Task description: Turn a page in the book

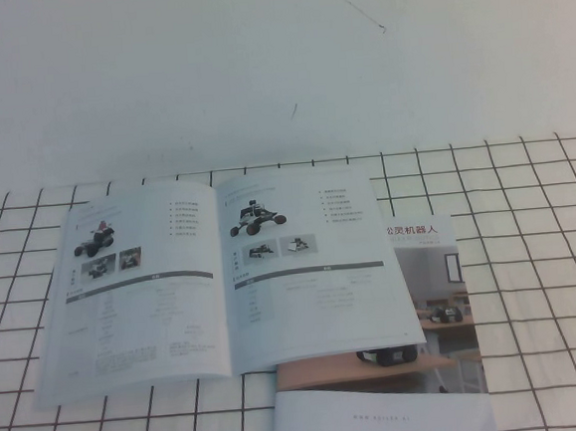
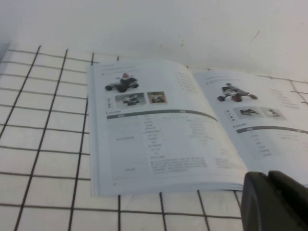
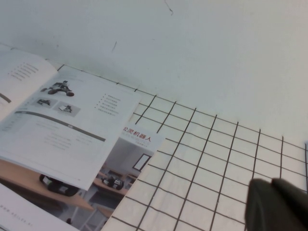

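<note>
The left gripper (image 2: 274,202) appears only as a dark shape at the corner of its wrist view, just beside the book's near edge; whether its fingers are spread or closed cannot be told. The right gripper (image 3: 279,207) likewise, above the grid cloth (image 1: 531,256). One book (image 1: 223,280) lies open and flat, two white pages showing vehicle photos, grey bars and tables. The right-hand page (image 1: 313,273) overlaps one booklet (image 1: 429,364) with a room cover.
</note>
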Controlling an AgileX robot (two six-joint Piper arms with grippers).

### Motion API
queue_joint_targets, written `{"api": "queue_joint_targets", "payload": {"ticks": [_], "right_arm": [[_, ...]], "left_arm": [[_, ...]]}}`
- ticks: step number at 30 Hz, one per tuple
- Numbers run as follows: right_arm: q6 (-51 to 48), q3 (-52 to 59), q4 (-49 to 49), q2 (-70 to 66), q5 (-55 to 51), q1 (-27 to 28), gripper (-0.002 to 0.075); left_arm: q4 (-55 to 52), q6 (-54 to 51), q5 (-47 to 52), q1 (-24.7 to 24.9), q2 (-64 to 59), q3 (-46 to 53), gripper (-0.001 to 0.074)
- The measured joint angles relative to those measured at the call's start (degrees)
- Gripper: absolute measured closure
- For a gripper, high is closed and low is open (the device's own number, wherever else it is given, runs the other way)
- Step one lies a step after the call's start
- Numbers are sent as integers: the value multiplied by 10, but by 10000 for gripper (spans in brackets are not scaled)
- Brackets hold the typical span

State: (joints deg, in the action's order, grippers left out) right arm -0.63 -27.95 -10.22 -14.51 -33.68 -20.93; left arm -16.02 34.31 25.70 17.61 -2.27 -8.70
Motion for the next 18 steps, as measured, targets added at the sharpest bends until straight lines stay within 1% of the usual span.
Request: {"api": "queue_joint_targets", "payload": {"ticks": [4,6,8,11,18], "right_arm": [[0,0,0,0,1,0,725],[0,0,0,0,1,0,725],[0,0,0,0,1,0,725],[0,1,0,0,2,0,725],[0,1,0,0,3,0,725]], "left_arm": [[86,-103,-10,-80,14,31,738],[120,-162,-24,-114,22,49,738],[141,-203,-40,-137,28,68,738],[148,-230,-56,-146,29,96,739],[152,-235,-57,-148,29,97,738]]}}
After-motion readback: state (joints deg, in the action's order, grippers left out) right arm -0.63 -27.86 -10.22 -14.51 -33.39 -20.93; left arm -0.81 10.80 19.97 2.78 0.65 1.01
